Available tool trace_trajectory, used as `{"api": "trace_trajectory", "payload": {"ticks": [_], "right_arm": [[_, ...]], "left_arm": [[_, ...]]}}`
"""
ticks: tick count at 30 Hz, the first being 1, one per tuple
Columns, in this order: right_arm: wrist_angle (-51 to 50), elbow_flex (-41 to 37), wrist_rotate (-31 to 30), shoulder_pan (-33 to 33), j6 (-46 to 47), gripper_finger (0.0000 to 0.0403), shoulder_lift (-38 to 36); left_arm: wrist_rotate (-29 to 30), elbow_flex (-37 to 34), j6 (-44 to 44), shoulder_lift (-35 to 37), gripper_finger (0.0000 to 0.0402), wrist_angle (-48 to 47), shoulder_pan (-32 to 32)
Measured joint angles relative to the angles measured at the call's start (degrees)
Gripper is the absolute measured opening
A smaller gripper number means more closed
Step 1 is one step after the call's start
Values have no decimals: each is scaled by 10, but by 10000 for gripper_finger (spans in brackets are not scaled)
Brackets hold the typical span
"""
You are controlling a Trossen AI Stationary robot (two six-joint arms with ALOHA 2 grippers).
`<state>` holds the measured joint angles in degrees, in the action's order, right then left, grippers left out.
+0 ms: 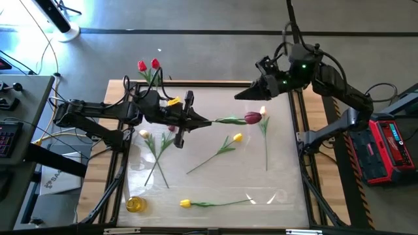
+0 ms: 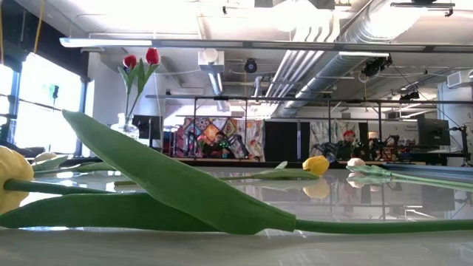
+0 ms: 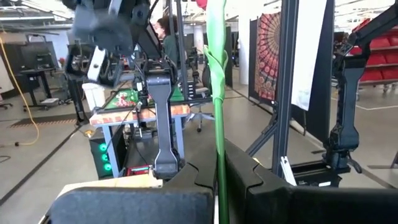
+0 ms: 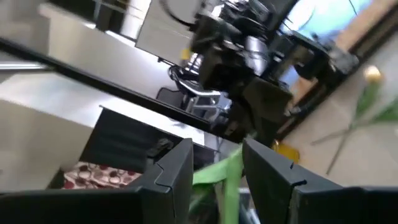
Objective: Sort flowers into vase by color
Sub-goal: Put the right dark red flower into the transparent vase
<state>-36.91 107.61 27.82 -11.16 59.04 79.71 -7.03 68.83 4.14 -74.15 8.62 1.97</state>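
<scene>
Nearest the low camera, I see a yellow tulip (image 2: pixel 13 176) lying along the table's (image 1: pixel 196 189) front edge, its stem running sideways. Mid-table, my left gripper (image 1: pixel 204 121) is clamped shut on a maroon tulip (image 1: pixel 253 117); its stem lies level, head toward the right edge. My right gripper (image 1: pixel 243 95) hovers just beyond it, fingers part-open, holding nothing I can make out. Two red tulips (image 1: pixel 148 64) stand upright at the back-left corner; their vase barely shows. No writing is legible.
</scene>
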Motion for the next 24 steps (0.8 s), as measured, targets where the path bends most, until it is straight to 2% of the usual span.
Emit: {"api": "trace_trajectory", "payload": {"ticks": [3, 7, 11, 17, 24], "right_arm": [[-39, 0, 51, 0, 51, 128, 17], [-102, 0, 124, 0, 80, 128, 39], [-145, 0, 154, 3, 80, 128, 59], [-165, 0, 197, 25, 94, 128, 93], [-217, 0, 248, 61, 79, 128, 133]], "left_arm": [[-7, 0, 4, 0, 0, -8, 0], [-55, 0, 38, 0, 0, -55, 0], [-76, 0, 66, 0, 0, -115, 0], [-73, 0, 113, 0, 0, -205, 0], [-46, 0, 149, 0, 0, -240, 0]]}}
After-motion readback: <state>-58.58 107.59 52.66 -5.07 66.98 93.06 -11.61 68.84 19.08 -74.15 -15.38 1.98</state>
